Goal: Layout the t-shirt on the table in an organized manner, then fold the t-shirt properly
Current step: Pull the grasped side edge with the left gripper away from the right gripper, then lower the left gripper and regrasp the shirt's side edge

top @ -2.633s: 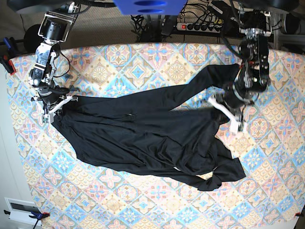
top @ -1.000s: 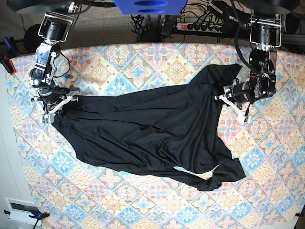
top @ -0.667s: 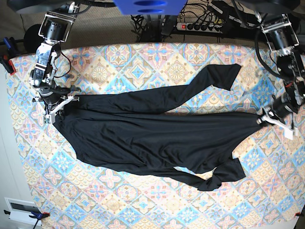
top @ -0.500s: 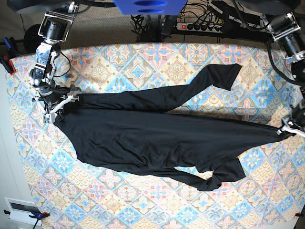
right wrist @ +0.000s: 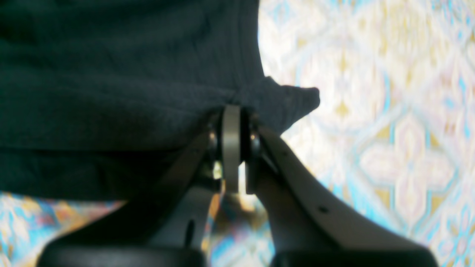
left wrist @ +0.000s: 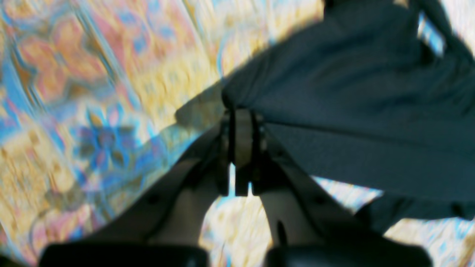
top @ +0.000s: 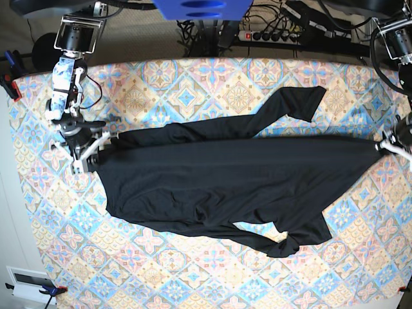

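A table (top: pixel 193 283) covered in a pastel tile-patterned cloth of blue, pink, yellow and cream fills the overhead view, with cables and a power strip (top: pixel 273 36) along its far edge.

My left gripper (left wrist: pixel 241 115) is pinched tight on an edge of the t-shirt (top: pixel 225 180), which fans out black from my fingertips up and to the right in my wrist view, above the blurred patterned cloth. In the overhead view my left gripper (top: pixel 386 145) sits at the right edge of the table, and the fabric runs away from it in a taut straight line.

My right gripper (right wrist: pixel 233 122) is likewise clamped shut on the t-shirt, a small tuft of cloth poking out just past my fingers and the dark body of the garment spreading away to one side. Overhead, my right gripper (top: pixel 90 151) is at the opposite end of that same stretched edge.

Between my two grippers the garment is pulled long and fairly flat. Beyond the taut edge, one sleeve trails toward the far side of the table, and a twisted bunch lies at the near side.

I judge the fabric thin, light and limp, slightly slick, so it will sag and wrinkle wherever tension drops. Holding at hems, shoulder seams or corners, where the cloth is doubled, looks safest; a pinch in the single layer would likely slip.
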Robot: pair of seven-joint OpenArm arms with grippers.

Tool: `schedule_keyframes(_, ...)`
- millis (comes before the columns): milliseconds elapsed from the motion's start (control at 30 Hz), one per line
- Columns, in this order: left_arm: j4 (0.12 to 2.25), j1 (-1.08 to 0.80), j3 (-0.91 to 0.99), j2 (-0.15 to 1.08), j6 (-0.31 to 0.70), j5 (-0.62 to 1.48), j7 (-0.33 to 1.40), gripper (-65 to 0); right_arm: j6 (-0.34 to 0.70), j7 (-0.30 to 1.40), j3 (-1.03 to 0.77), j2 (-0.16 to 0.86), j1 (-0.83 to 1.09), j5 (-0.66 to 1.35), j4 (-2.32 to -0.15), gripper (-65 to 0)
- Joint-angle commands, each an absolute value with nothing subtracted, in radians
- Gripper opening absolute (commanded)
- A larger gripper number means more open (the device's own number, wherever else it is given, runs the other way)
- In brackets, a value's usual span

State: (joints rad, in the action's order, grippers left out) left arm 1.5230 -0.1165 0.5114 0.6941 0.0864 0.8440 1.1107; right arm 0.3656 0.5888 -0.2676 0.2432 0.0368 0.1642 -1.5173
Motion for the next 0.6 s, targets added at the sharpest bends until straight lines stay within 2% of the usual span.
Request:
schedule_keyframes(0,1.537,-0.127,0.501,0.722,0.085,0.846,1.098,-63.5,0.361,0.581,-0.274,0.26,0.021,0.168,-1.529,-65.0)
schedule_keyframes(167,1.537,-0.209,0.484,0.722,0.085,0.845,1.096,-62.2,0.36,0.628,-0.283,0.263,0.022,0.165,-1.521,-65.0)
schedule_keyframes(567,1.534,-0.236,0.479,0.7,0.081,0.782,1.099,-56.8,0.355,0.671,-0.366,0.286,0.022,0.163,-1.524,-65.0)
